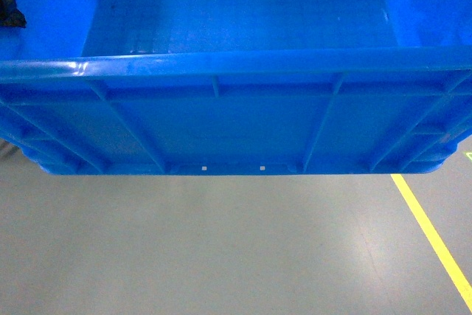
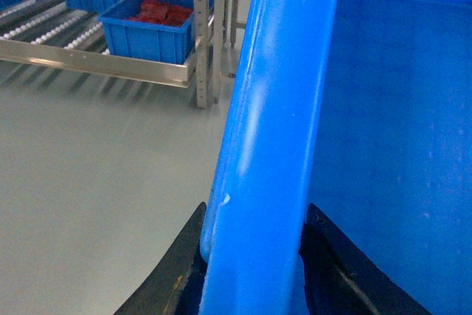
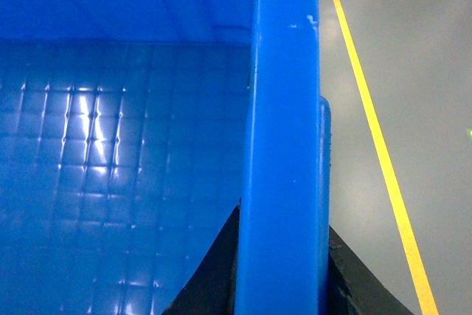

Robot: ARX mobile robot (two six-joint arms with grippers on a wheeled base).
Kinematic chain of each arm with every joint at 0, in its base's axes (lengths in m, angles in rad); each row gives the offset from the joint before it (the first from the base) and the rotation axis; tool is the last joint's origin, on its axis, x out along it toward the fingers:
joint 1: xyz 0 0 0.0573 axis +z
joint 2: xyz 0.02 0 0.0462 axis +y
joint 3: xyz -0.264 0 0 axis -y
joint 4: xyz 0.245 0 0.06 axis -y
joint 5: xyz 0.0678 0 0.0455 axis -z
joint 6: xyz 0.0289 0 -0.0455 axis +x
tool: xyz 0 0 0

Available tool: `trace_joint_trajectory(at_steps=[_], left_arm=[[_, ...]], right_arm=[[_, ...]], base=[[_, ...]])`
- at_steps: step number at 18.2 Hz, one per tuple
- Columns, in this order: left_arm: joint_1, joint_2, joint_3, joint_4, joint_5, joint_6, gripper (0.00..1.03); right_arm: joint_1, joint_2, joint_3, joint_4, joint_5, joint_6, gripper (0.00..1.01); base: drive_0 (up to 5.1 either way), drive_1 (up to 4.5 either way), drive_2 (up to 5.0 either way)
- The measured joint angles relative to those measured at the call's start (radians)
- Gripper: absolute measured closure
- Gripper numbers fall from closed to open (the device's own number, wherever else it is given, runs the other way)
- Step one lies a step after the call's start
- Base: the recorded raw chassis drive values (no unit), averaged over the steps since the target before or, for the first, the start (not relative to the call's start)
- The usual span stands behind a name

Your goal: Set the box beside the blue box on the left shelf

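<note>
Both sides clamped: left gripper (image 2: 251, 271) pinching box (image 1: 236, 108) rim, right gripper (image 3: 284, 271) pinching opposite rim.

box (image 1: 236, 119): bright blue, floor embossed in small square grid
floor (image 1: 221, 248): pale grey, yellow line (image 1: 435, 237)
shelf (image 2: 96, 60): silver-grey rail, white rollers (image 2: 44, 23)
bins (image 2: 147, 27): blue, red contents in one
fingers (image 2: 177, 278): black
</note>
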Motion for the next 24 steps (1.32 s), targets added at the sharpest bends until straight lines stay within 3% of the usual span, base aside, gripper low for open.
trace_joint_trajectory(at_steps=[24], left_arm=[[0.0, -0.001, 0.0, 0.001, 0.0, 0.0, 0.71]], right_arm=[[0.0, -0.002, -0.001, 0.0, 0.001, 0.0, 0.83]], base=[[0.0, 4.2, -4.2]])
